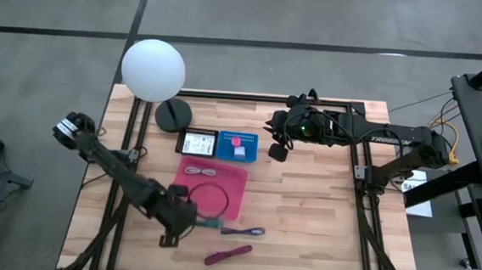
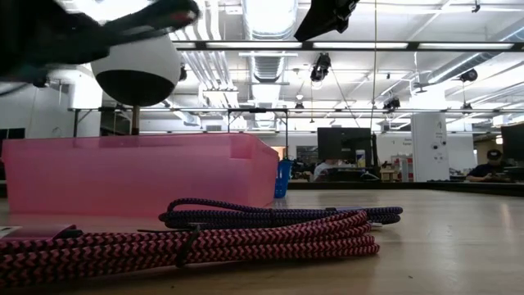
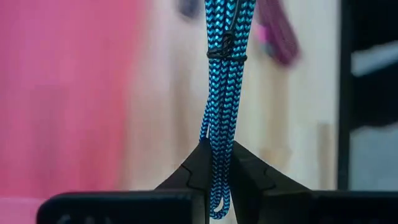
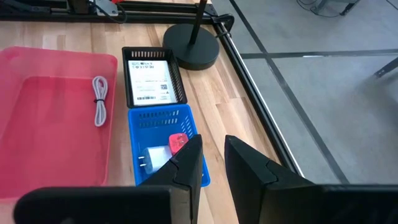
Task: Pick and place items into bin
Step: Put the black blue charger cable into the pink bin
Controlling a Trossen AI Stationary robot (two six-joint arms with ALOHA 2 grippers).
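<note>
The left gripper has closed on the teal cord, pinching the bundle at its end so the rest trails away, just beside the pink bin at its near corner, handy for a short carry. A white cord already lies in the bin; the purple cord and magenta cord wait on the table. The right gripper hovers empty, jaws narrowly apart, above the table beside the blue basket, probably kept clear.
</note>
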